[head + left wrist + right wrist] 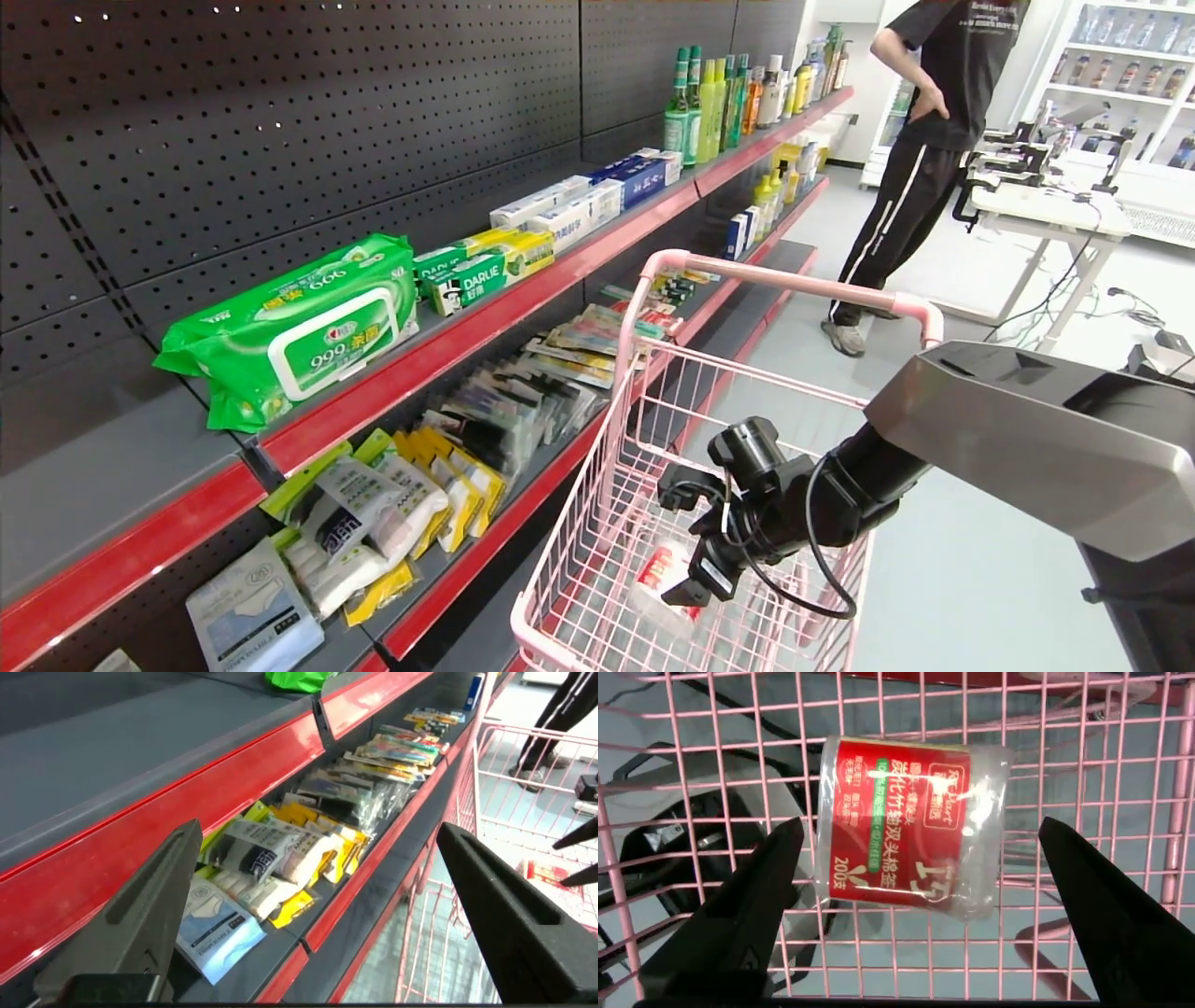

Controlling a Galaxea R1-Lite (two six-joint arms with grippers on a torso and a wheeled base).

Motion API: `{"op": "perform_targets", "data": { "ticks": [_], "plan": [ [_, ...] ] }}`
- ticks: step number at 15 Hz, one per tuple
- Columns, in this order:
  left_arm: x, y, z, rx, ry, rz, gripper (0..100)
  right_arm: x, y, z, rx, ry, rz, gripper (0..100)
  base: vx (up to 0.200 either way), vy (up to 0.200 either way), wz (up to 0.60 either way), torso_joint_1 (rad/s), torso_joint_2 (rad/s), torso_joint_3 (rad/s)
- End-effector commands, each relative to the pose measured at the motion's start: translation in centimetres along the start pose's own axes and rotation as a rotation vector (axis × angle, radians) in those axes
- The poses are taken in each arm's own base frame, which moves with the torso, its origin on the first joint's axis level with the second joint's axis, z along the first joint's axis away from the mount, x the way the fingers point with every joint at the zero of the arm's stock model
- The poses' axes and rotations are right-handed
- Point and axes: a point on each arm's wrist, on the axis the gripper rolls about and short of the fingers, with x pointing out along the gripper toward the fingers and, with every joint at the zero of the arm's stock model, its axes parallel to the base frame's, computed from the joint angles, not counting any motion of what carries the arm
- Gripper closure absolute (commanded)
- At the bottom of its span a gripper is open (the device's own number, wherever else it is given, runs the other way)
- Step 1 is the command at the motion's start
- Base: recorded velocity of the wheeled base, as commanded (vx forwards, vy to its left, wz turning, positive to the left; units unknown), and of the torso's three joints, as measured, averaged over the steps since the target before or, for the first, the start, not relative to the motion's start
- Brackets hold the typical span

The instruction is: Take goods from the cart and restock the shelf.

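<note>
A clear pack with a red label (pixel 906 826) lies on the wire floor of the pink cart (pixel 784 285). My right gripper (pixel 920 831) hangs open just above it, one finger on each side, not touching it. The head view shows this gripper (pixel 681 546) down inside the cart basket over the pack (pixel 661 571). My left gripper (pixel 320 829) is open and holds nothing, level with the lower shelf's red edge (pixel 374 873). Beyond it lie several white and yellow packets (pixel 271 863).
The upper shelf (pixel 448 350) carries a green wipes pack (pixel 299 327), toothpaste boxes (pixel 485 266) and bottles (pixel 709 103) further along. The lower shelf holds packets (pixel 411 495). The cart stands close against the shelving. A white table (pixel 1046 205) stands at the back right; open floor lies right of the cart.
</note>
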Motion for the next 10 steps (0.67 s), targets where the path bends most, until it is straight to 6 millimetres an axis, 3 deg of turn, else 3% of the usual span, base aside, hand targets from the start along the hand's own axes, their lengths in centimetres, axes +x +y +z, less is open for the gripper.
{"op": "perform_targets", "data": {
  "ticks": [1, 4, 10],
  "plan": [
    [0.0, 0.0, 0.0, -0.001, 0.0, 0.0, 0, -0.6, -0.1, -0.1, 0.004, -0.004, -0.007, 0, 0.0, 0.0, 0.0, 0.0, 0.0, 0.0],
    [0.0, 0.0, 0.0, -0.001, 0.0, 0.0, 0, -2.0, -0.6, -1.1, 0.063, 0.042, -0.089, 0, 0.0, 0.0, 0.0, 0.0, 0.0, 0.0],
    [0.0, 0.0, 0.0, 0.001, 0.0, 0.0, 0, -2.4, -0.6, -1.5, 0.184, 0.052, -0.124, 0, 0.0, 0.0, 0.0, 0.0, 0.0, 0.0]
  ]
}}
